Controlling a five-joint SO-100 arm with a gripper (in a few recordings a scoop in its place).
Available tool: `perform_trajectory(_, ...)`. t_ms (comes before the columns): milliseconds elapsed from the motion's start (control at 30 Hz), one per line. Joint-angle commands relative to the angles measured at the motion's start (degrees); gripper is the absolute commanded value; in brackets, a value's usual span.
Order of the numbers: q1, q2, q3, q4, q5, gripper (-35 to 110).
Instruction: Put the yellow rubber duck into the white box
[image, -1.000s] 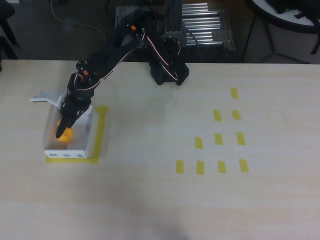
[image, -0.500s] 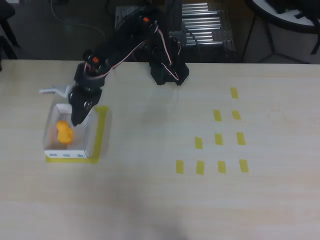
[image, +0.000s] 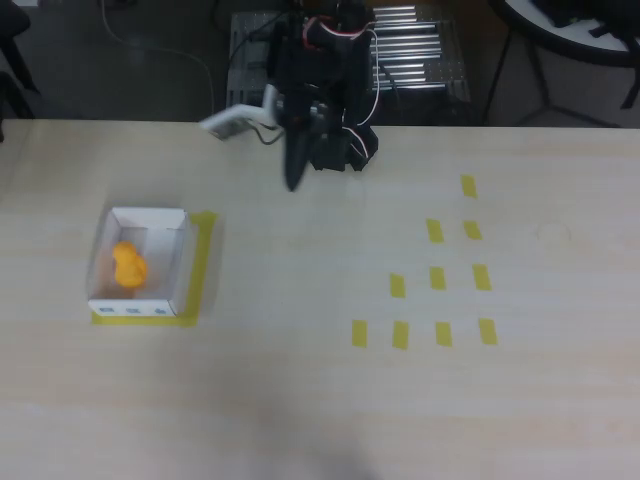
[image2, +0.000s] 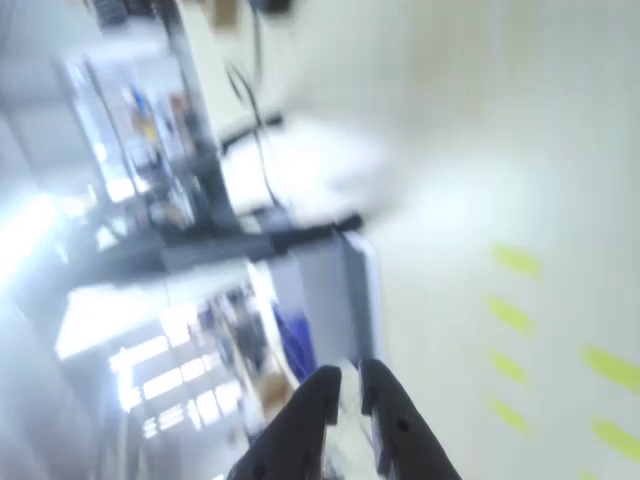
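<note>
In the overhead view the yellow rubber duck (image: 127, 267) lies inside the white box (image: 179, 262) at the table's left, resting toward the box's left wall. The box's blue marks face the near side. My gripper (image: 249, 155) is far from the box, drawn back near the arm's base (image: 335, 145) at the table's far edge. It is shut and holds nothing: the white plate sticks out to the left and the black finger points down toward the table. The wrist view is badly blurred; dark fingertips (image2: 322, 392) show at its bottom edge.
A yellow tape frame (image: 203, 262) runs around the box's right and near sides. Several short yellow tape rectangles (image: 437, 278) lie on the right half of the table. A metal rack (image: 410, 55) stands behind the table's far edge.
The gripper has lifted out of the box, leaving the duck inside, and the arm has swung up and right, back toward its base.
</note>
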Motion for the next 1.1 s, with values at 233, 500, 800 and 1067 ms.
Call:
perform_trajectory(233,-8.96,30.32,37.35,5.8,10.46,0)
perform_trajectory(500,-9.93,30.32,44.38,6.06,11.34,0)
perform_trajectory(800,-9.93,30.41,44.38,6.33,10.99,1)
perform_trajectory(1067,-9.93,30.41,44.38,6.33,10.9,1)
